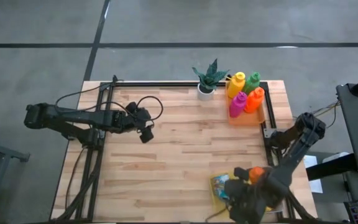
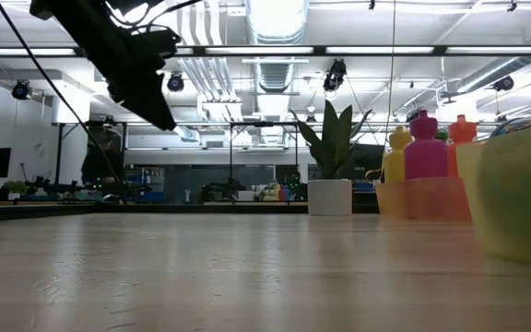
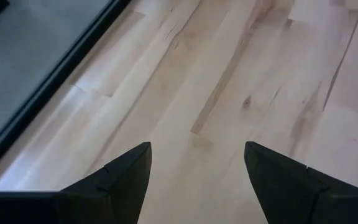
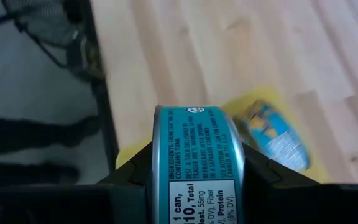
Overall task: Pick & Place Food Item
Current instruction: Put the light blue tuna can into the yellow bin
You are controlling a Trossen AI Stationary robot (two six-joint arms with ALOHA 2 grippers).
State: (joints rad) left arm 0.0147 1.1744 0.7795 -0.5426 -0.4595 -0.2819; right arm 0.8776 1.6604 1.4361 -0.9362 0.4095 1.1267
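Wooden table [image 1: 179,149], perhaps workshop behind

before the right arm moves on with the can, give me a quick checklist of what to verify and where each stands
1. Right gripper shut on the tuna can: ok, fingers clamp both sides.
2. Can held on edge, label facing the wrist camera: ok.
3. Yellow bin under the right gripper: ok; another can lies in it.
4. Left gripper open, empty, above bare table: ok.
5. Bottles and plant stand at the far edge, away from both arms: ok.
6. Where the can should go: cannot tell.
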